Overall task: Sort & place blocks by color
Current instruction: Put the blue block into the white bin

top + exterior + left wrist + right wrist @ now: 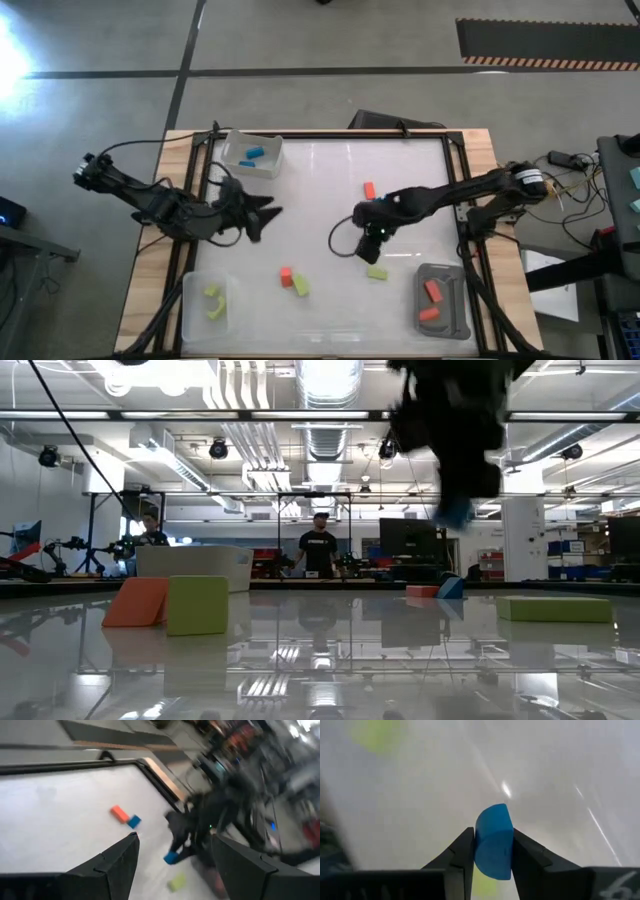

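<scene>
- High view: the right gripper [375, 235] hangs over the table [320, 180] middle. The left gripper [262, 215] moves over the table's left part, fingers spread and holding nothing.
- High view, trays: three. The clear tray [252, 155] at the table's far left corner holds two blue blocks [255, 154]. The near-left tray [207, 305] holds two green blocks [213, 297]. The grey tray [441, 300] at the near right holds two red blocks [431, 291].
- High view, loose on the table: a red block [369, 190] far of the right gripper, a green block [376, 271] near of it, and a red-and-green pair [293, 280] touching, toward the near-left tray.
- Low view: the pair [180, 604] stands side by side on the table, a green block [553, 608] lies right of it, and the right gripper [455, 510] hangs above the table with a blue block [455, 512] at its tip. Two people stand in the room behind.
- Left wrist view: a red block [119, 813] touches a blue one [133, 821] on the table; the other arm carries a blue block [171, 857].
- Right wrist view: the right gripper [492, 845] is clamped on a blue block [493, 841], clear of the table. A white "6" shows on one finger [532, 857].
</scene>
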Robot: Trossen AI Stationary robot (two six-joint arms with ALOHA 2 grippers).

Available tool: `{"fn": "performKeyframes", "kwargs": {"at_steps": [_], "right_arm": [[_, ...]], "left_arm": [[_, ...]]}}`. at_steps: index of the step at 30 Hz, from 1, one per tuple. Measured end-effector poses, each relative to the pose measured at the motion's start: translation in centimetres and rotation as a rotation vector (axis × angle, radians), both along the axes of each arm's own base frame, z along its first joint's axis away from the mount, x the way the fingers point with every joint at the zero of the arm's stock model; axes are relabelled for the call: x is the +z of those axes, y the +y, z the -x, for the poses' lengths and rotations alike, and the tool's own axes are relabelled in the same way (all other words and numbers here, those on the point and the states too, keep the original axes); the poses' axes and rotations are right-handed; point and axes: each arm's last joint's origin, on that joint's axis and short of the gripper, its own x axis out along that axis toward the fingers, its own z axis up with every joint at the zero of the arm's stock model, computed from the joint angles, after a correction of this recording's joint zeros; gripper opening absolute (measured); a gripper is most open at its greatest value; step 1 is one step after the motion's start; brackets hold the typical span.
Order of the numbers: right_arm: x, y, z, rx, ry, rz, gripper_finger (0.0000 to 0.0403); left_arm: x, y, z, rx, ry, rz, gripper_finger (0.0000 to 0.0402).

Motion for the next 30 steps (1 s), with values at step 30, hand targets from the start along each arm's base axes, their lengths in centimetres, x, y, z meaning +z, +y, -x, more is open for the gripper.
{"fn": "performKeyframes", "kwargs": {"at_steps": [30], "right_arm": [[11.2, -1.3, -2.2, 0.03, -1.163, 0.082, 0.0084]], "left_arm": [[-1.1, 0.6, -7.6, -0.237, -0.046, -0.313, 0.0229]]}}
